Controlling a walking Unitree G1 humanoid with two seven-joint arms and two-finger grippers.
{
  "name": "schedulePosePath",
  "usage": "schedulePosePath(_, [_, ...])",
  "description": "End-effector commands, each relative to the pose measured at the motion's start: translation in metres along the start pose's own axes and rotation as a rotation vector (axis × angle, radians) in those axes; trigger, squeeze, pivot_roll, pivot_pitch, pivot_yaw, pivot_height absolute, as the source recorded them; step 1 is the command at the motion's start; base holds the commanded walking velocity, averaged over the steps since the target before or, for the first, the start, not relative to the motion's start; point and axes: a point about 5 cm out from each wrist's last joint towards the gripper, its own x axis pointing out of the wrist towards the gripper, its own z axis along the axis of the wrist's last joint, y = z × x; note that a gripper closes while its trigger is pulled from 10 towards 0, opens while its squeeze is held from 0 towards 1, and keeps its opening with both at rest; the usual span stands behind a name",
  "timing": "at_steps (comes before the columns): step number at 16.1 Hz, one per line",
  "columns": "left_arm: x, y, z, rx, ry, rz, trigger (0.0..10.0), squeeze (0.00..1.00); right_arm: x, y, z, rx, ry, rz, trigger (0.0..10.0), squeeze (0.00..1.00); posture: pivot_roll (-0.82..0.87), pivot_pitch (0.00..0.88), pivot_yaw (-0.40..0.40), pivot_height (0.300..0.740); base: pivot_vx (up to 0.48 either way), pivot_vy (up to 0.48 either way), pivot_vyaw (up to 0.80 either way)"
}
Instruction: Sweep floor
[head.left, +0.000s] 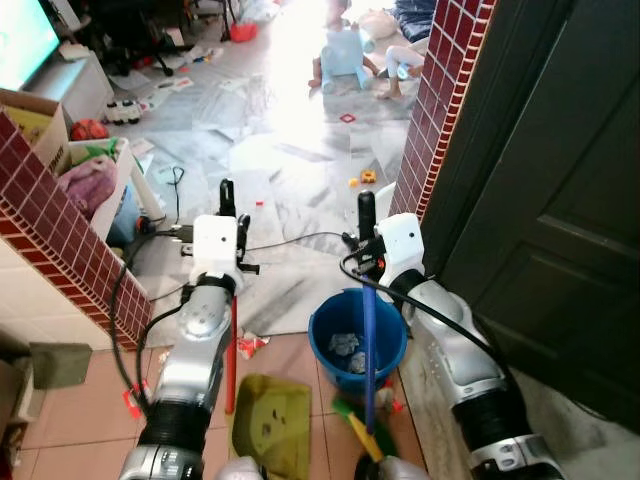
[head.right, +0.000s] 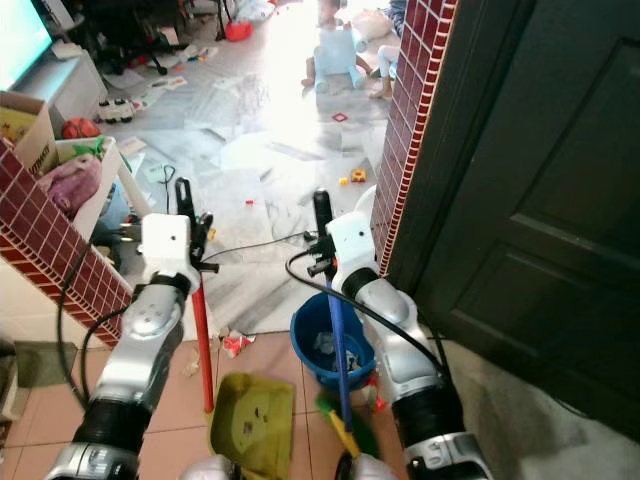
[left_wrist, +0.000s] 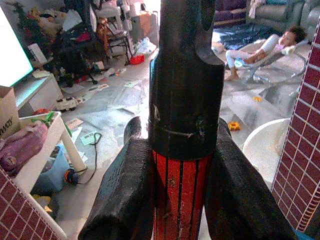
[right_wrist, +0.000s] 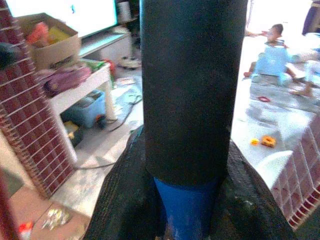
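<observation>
Nearest the robot's feet lay the green dustpan (head.left: 270, 425), flat on the terracotta floor (head.left: 80, 410), its red handle (head.left: 231, 370) clamped in the left gripper (left_wrist: 175, 195). Beside it, the right gripper (right_wrist: 192, 200) was closed on the blue broom handle (head.left: 369, 345), bristles (head.left: 362, 428) down before the blue bucket (head.left: 325, 335). Litter (head.left: 250, 346) lay just beside the pan. Judged step: collecting. Next, the bristles would need drawing toward the pan's lip.

Silver arms, white wrists, black cables.
</observation>
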Motion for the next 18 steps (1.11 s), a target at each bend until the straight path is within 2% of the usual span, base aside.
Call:
schedulePosePath(1, [-0.002,0.006,0.01,0.004,-0.039,0.0,10.0,0.0,-0.001,-0.008,0.006,0.001,-0.046,-0.067,10.0,0.0,0.0,0.0,-0.025,0.74,0.0,0.0,0.0])
schedulePosePath(3, [-0.016,0.018,0.004,0.003,-0.02,0.034,10.0,0.0,-0.007,-0.026,0.005,0.003,-0.054,-0.184,10.0,0.0,0.0,0.0,-0.054,0.74,0.0,0.0,0.0])
schedulePosePath(4, [-0.026,0.022,0.0,0.01,-0.003,0.042,10.0,0.0,-0.013,-0.043,0.004,0.009,-0.046,-0.272,10.0,0.0,0.0,0.0,-0.078,0.74,0.0,0.0,0.0])
schedulePosePath(6, [-0.029,0.018,-0.001,0.008,0.005,0.035,10.0,0.0,-0.013,-0.052,0.006,-0.013,-0.046,-0.297,10.0,0.0,0.0,0.0,-0.099,0.74,0.0,0.0,0.0])
schedulePosePath(9, [-0.031,0.009,0.006,-0.014,0.011,0.01,10.0,0.0,-0.008,-0.054,0.017,-0.066,-0.076,-0.265,10.0,0.0,-0.01,0.0,-0.082,0.74,0.0,0.0,0.0])
schedulePosePath(11, [-0.034,0.002,0.004,-0.049,0.03,-0.036,10.0,0.0,-0.012,-0.057,0.013,-0.047,-0.057,-0.298,10.0,0.0,-0.02,0.0,-0.073,0.74,0.0,0.0,-0.2])
schedulePosePath(14, [-0.033,-0.003,0.006,-0.063,0.037,-0.07,10.0,0.0,-0.025,-0.056,0.003,-0.019,-0.035,-0.326,10.0,0.0,-0.04,0.0,-0.053,0.74,0.0,0.0,-0.8])
schedulePosePath(18, [-0.029,-0.002,0.009,-0.073,0.048,-0.09,10.0,0.0,-0.028,-0.06,0.005,0.009,-0.042,-0.366,10.0,0.0,-0.05,0.0,-0.019,0.74,0.0,0.0,0.0])
